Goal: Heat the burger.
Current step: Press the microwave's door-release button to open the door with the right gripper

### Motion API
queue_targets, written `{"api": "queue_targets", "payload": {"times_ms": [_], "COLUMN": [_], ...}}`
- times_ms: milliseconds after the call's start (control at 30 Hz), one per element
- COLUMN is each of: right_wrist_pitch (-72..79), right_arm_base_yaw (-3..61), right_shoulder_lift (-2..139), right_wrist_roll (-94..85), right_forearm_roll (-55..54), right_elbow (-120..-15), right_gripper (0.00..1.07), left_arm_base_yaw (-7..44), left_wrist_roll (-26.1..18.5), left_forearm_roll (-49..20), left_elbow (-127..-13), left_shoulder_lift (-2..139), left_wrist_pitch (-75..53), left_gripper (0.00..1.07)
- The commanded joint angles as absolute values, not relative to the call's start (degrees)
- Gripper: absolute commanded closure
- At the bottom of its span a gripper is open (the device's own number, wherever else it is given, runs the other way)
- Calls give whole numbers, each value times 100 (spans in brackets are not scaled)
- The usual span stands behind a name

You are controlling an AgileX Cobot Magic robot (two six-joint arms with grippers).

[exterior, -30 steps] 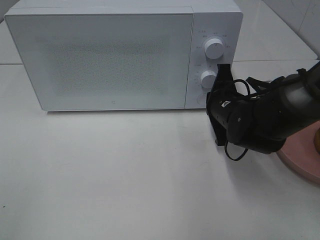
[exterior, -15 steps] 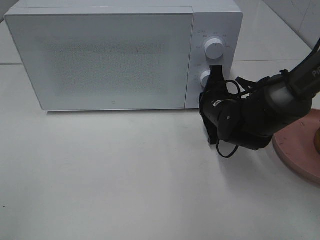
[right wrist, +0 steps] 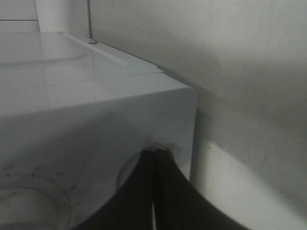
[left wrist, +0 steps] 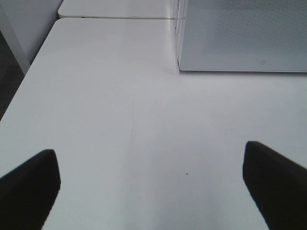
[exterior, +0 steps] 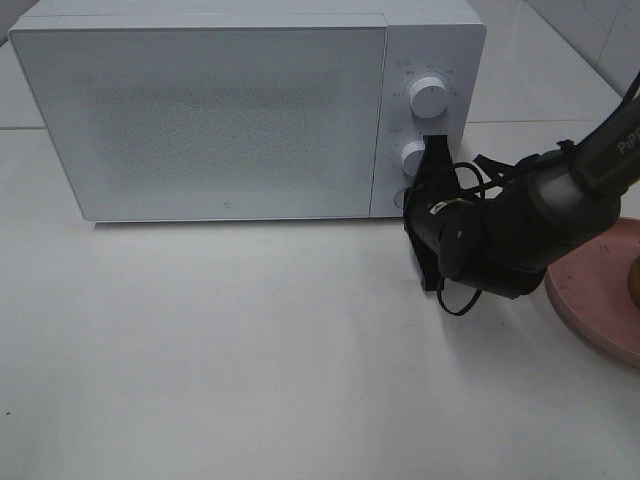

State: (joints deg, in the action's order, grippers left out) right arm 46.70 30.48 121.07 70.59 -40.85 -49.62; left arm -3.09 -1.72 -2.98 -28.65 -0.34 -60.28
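**Step one of heating: opening the oven door**

My right gripper (right wrist: pixel 154 155) has its jaws pressed fully together, holding nothing. The joined tip meets the round door button (exterior: pixel 400 198), at 5 o'clock on the face of the microwave (exterior: pixel 200 110), below the lower knob (exterior: pixel 412 157). The door is shut.

My left gripper (left wrist: pixel 151 184) hangs with jaws spread wide over the bare table (left wrist: pixel 144 96), also empty.

The burger (exterior: pixel 635 285) shows only as a brown sliver at the 3 o'clock edge of the high view, on the pink plate (exterior: pixel 590 300) — outside the oven and well apart from both grippers.

I judge the step to be releasing the door. Next comes a firm, straight push, then swinging the door clear — no sideways slip onto the knob.
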Motion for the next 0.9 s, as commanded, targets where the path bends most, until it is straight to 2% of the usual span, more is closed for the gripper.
{"api": "queue_targets", "payload": {"times_ms": [33,500,900], "right_wrist_pitch": [4796,5414,5999], "right_arm_base_yaw": [3008,2934,2871], "right_shoulder_lift": [12112,12130,12399], "right_wrist_roll": [7179,7185,7179], "right_forearm_roll": [-3850,-3976,-3959], "right_elbow": [-5099,-5265,-5976], "right_gripper": [107,107,107], "left_arm_base_yaw": [-286,-286,-286], "left_wrist_roll": [-149,-149,-149], "left_forearm_roll": [-298,-298,-298], "left_elbow": [-2848,-2848,-2848], "left_shoulder_lift": [-155,-155,-155], "left_wrist_pitch": [-5947,-5947,-5947], "left_gripper": [9,9,9]}}
